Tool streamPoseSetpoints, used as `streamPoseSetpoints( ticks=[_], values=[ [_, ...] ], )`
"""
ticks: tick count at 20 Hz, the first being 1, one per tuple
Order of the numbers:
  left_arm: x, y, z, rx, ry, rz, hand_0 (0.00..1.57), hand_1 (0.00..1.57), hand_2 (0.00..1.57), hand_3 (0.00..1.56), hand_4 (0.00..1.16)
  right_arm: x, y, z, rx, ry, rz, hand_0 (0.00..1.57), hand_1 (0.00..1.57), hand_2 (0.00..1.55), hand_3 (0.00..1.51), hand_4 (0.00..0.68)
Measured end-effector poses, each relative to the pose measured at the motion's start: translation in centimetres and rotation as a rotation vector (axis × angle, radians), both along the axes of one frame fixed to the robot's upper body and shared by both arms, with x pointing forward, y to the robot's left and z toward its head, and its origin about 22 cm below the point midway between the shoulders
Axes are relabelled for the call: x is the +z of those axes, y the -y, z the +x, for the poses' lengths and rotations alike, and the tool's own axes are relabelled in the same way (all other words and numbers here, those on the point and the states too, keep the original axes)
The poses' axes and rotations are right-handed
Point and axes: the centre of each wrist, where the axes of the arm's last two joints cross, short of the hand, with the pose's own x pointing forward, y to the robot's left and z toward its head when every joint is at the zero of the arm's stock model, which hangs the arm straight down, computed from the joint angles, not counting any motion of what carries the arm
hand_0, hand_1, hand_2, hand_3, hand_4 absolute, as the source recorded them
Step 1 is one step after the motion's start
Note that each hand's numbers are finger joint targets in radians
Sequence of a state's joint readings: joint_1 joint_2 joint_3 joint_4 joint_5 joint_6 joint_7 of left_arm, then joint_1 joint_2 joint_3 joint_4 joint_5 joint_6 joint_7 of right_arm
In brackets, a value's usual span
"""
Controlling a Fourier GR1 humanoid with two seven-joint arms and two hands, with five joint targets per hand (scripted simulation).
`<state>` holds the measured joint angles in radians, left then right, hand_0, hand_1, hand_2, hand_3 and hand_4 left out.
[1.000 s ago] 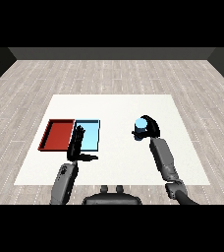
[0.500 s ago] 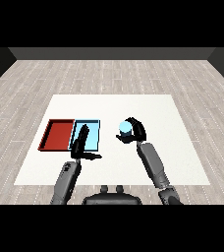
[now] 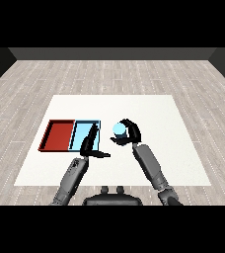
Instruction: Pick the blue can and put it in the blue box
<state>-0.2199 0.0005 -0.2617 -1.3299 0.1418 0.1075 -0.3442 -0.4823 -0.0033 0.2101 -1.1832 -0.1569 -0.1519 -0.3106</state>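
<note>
The blue can point(image 3: 118, 129) is held above the table, just right of the light blue tray point(image 3: 81, 133). My right hand point(image 3: 129, 133) is shut on it, fingers curled round its far side and thumb below. My left hand point(image 3: 90, 145) is open, its straight fingers reaching over the blue tray's near right corner and the thumb pointing right. The can's lower part is hidden by my right hand.
The red tray point(image 3: 58, 135) lies directly left of the blue tray, sharing a wall. Both sit on the white table point(image 3: 159, 118), whose right half stretches away from my right forearm point(image 3: 151, 166).
My right hand has carried the blue can leftward across the table, from the right middle to just beside the blue tray. The left hand has moved rightward to the blue tray's right edge.
</note>
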Motion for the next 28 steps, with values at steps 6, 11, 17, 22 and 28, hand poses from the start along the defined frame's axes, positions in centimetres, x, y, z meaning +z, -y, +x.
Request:
streamPoseSetpoints(
  ticks=[6, 11, 17, 22, 28],
  values=[
    [-1.1, 1.6, 0.7, -0.003, -0.046, 0.015, 0.00, 0.00, 0.00, 0.00, 0.00, 0.9, -0.6, -0.5, 0.017, 0.011, -0.003, 1.41, 1.41, 1.44, 1.41, 0.666],
    [-1.7, 3.2, 0.7, -0.013, -0.076, 0.032, 0.00, 0.00, 0.00, 0.00, 0.00, 1.2, -1.4, -0.8, 0.045, 0.026, 0.001, 1.40, 1.40, 1.44, 1.40, 0.679],
    [-2.5, 3.8, 1.5, -0.036, -0.091, 0.036, 0.00, 0.00, 0.00, 0.00, 0.00, 1.0, -2.5, -1.6, 0.068, 0.034, 0.012, 1.40, 1.40, 1.45, 1.41, 0.677],
    [-2.6, 3.8, 1.7, -0.045, -0.105, 0.030, 0.00, 0.00, 0.00, 0.00, 0.00, 1.1, -2.6, -1.0, 0.086, 0.045, 0.001, 1.40, 1.40, 1.43, 1.39, 0.654],
    [-2.2, 5.1, 1.8, -0.055, -0.101, 0.028, 0.00, 0.00, 0.00, 0.00, 0.00, 1.3, -3.5, -1.6, 0.108, 0.051, -0.012, 1.43, 1.43, 1.43, 1.39, 0.630]
  ],
)
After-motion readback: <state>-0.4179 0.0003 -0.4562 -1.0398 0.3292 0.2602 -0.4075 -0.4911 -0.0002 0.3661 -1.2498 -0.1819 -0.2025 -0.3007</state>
